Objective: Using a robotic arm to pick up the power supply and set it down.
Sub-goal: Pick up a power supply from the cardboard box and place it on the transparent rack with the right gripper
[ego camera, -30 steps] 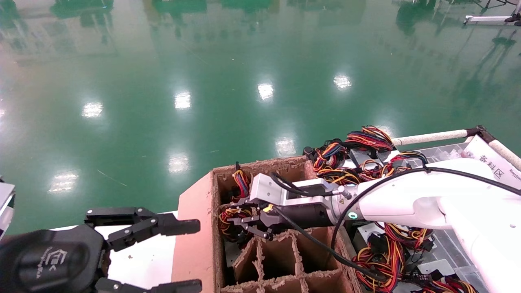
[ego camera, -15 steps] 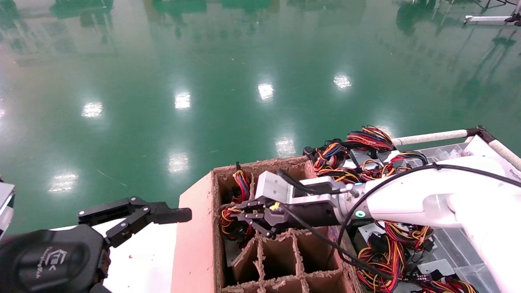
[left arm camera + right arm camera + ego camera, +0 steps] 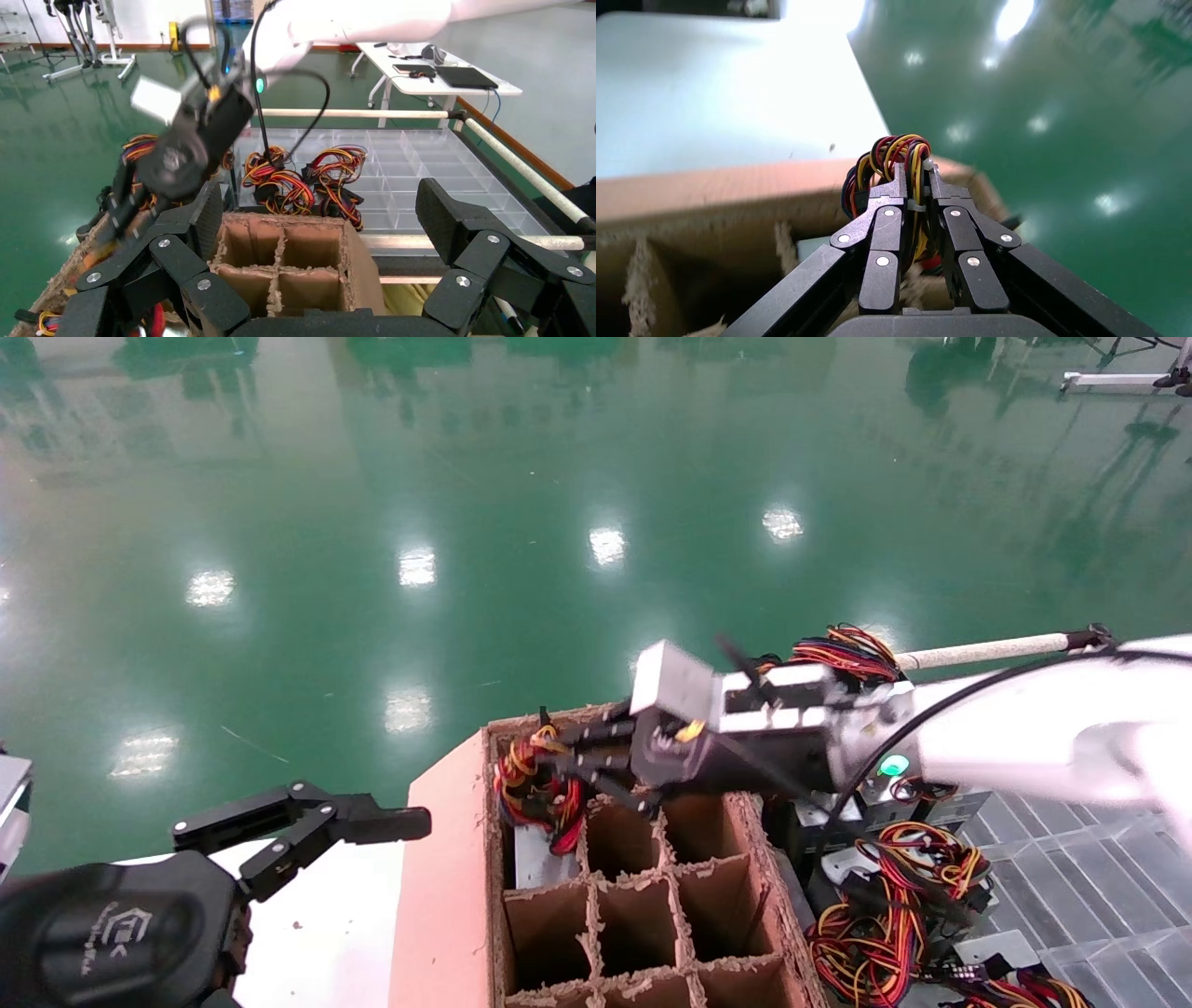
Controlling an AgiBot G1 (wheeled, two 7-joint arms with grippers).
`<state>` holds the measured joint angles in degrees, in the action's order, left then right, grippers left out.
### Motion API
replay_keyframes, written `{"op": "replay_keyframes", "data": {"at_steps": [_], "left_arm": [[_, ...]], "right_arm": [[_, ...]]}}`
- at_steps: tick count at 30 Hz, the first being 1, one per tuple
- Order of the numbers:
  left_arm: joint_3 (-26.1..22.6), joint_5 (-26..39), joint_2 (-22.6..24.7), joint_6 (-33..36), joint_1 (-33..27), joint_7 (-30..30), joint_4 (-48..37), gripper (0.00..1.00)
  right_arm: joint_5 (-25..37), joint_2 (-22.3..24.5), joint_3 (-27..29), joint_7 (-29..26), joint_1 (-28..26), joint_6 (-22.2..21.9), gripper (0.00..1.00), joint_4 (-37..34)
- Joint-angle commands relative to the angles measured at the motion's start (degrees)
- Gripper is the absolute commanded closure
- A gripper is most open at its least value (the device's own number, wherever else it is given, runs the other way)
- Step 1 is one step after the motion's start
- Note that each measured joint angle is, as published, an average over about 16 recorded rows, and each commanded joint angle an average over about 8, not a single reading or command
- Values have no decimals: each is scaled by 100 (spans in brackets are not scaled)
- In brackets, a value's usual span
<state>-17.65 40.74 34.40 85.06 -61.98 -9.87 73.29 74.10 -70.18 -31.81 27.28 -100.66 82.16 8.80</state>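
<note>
Since approx. 0.5 s ago the right hand (image 3: 568, 768) is seen raised, centre of the head view, above the far-left cell of the cardboard divider box (image 3: 447, 896). It is clamped on the wire bundle (image 3: 531, 784) of the power supply (image 3: 540, 854), w/ red, yellow & black wires pinched between the fingers (image 3: 888, 232) in the right wrist view. Silver casing is visible in that cell, below the bundle. More wired units (image 3: 875, 915) are seen at lower right. Left hand (image 3: 307, 822) is held spread apart at lower left, over the white tabletop (image 3: 317, 933).
</note>
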Motion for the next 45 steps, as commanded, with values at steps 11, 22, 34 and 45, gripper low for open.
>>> {"op": "replay_keyframes", "data": {"at_steps": [11,22,34,45], "left_arm": [[-3,-2,-1,-1,-1,1,0,0],[-5,-4,-2,-2,-1,3,0,0],[-8,-6,-3,-3,-2,4,0,0],[-11,-7,-4,-5,-2,5,0,0]], "right_arm": [[-640,793,481,67,-419,442,100,827],[-742,1884,704,-520,-872,375,100,1884],[-190,3259,641,-1224,-1173,144,100,2753],[-4,4191,687,-1591,-1131,171,100,3173]]}}
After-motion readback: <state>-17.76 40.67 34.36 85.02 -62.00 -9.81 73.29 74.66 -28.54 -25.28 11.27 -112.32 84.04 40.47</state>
